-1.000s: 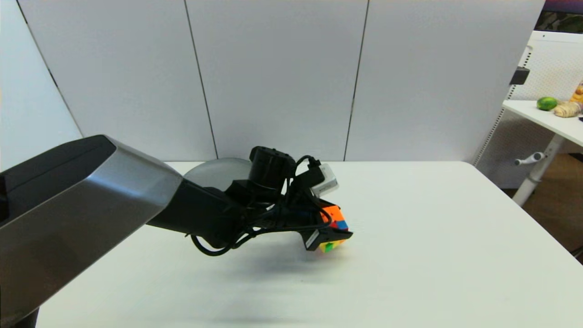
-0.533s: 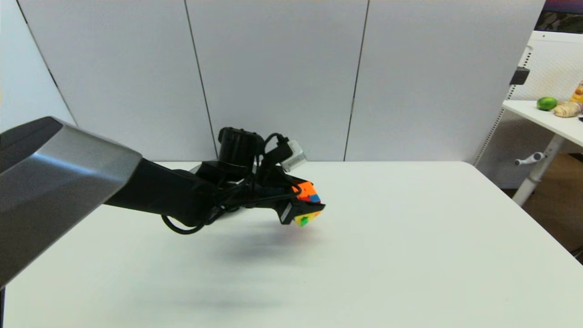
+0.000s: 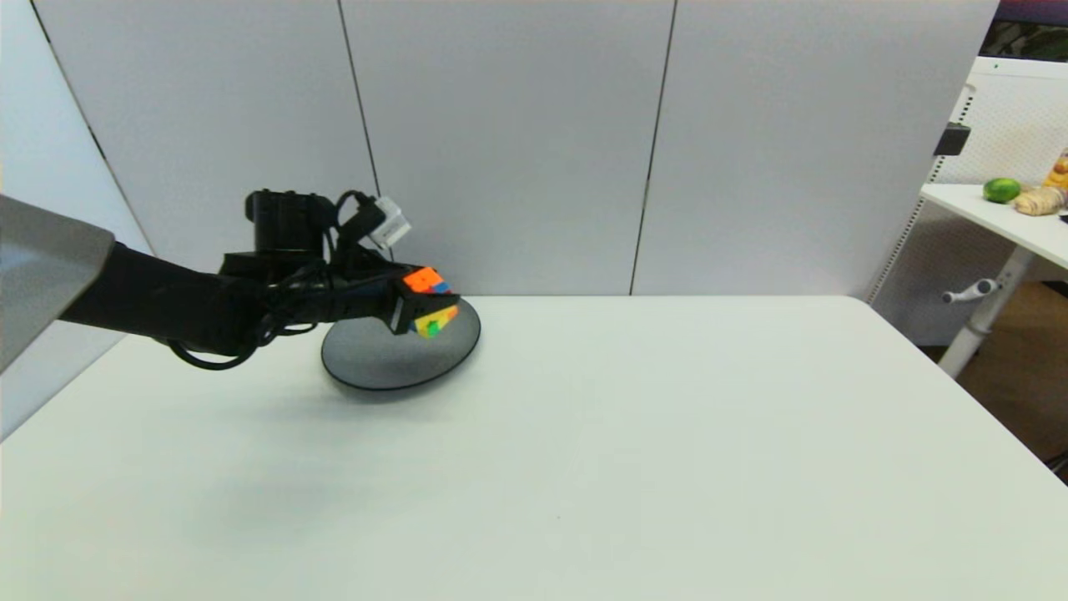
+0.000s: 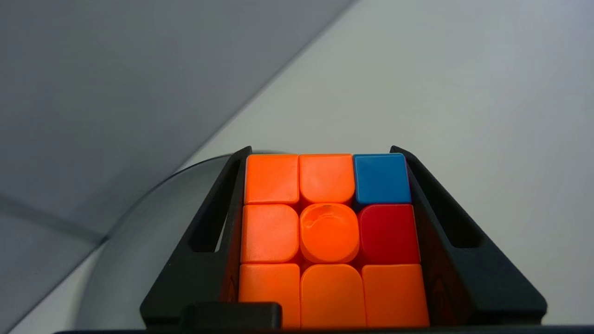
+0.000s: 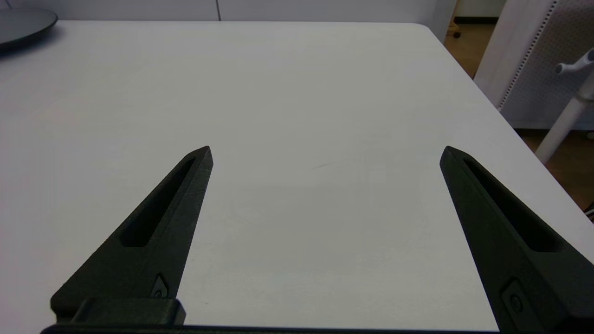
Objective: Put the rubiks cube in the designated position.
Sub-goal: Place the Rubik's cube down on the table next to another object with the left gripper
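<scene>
The left tool, clamped on the cube, has swung from mid-bench to above the grey plate; lowering and release remain. Right tool idles wide.

Legible text, labels, brands, numbers, signs — none. Rubiks cube faces carry plain colour squares only; its centre square bears an embossed mark — unreadable.
</scene>
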